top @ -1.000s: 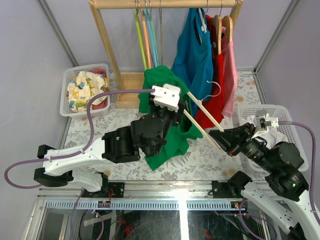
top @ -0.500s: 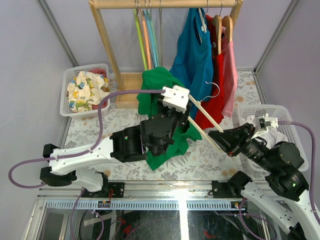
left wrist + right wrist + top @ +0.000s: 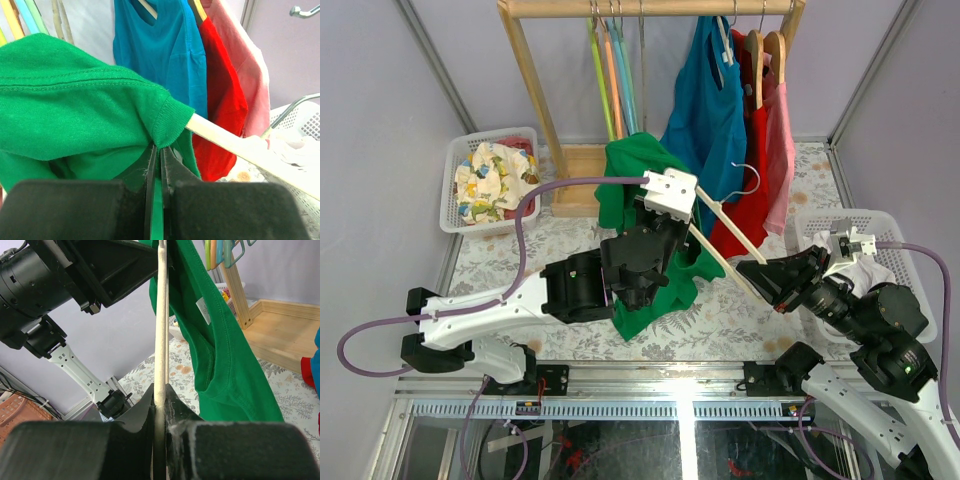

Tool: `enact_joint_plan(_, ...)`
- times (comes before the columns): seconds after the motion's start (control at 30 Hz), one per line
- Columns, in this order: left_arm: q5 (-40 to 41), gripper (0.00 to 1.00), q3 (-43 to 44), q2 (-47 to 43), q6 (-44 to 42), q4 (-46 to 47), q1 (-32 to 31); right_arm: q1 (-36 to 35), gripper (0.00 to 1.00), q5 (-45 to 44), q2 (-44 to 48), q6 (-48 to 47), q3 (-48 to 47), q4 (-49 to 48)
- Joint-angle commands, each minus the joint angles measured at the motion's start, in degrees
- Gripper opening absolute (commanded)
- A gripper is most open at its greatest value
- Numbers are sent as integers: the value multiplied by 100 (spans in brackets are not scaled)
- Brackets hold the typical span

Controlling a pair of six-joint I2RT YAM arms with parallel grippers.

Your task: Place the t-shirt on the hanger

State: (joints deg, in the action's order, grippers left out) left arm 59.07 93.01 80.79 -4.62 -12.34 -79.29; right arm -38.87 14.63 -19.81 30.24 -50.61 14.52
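Soft, finely knit green t-shirt [image 3: 645, 295] is hanging mid-frame above the floral desk [image 3: 740, 330], draped over a slim, straight beige hanger [image 3: 735, 235] running diagonally from centre toward lower right. Left jaws are pinching the neckline; right jaws are clamping the hanger's arm.

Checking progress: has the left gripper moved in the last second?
Yes. The left gripper, shut on the bright green fabric t-shirt, shifted right in the top view, away from the wooden rack's left post toward the blue garment.
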Motion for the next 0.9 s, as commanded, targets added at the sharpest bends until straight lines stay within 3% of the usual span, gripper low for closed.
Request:
enact_joint_plan(0.0,-201,0,305,-47,245,172,-104,20,0,83,-32,-45,-235,-865)
enact_joint_plan(0.4,-410,0,938,464,323,-120,-741,22,0,68,-185,-2,-101,-1138)
enact_joint_plan(0.77,-1523,0,1264,729,777,-580,-758,22,0,224,-417,133,22,-1504)
enact_joint_plan(0.87,-1730,13,1654,769,902,-1153,-761,20,0,216,-366,116,108,-1477)
